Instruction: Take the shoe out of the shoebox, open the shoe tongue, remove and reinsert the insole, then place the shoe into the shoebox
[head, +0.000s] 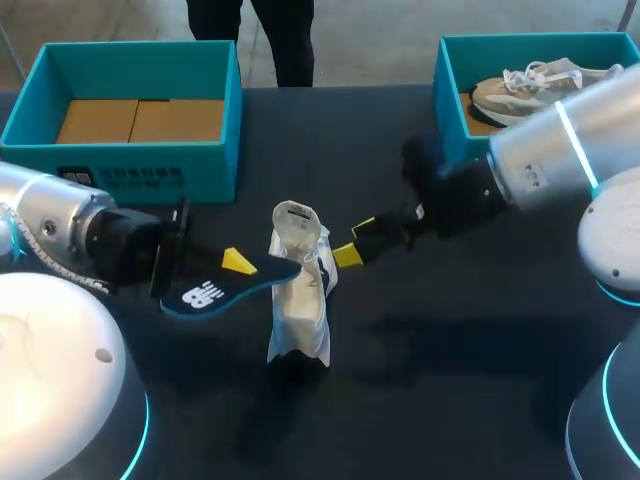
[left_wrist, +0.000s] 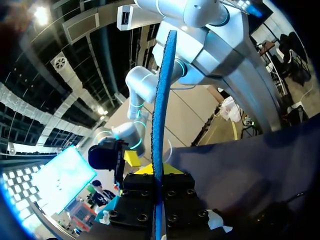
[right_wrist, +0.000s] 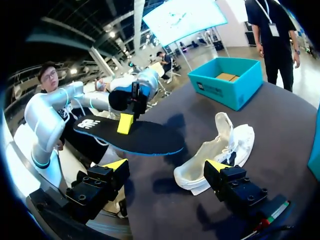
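Observation:
A white shoe lies on the dark table's middle, its opening facing up. My left gripper is shut on a dark, blue-edged insole, whose free end reaches the shoe's opening. The left wrist view shows the insole edge-on, clamped in that gripper. My right gripper stands open just right of the shoe, with nothing in it. Seen from the right wrist, the shoe lies just ahead of the right gripper, with the insole beyond.
A teal shoebox with a cardboard floor stands at the back left. A second teal box at the back right holds another shoe. Bare dark table lies in front of the shoe.

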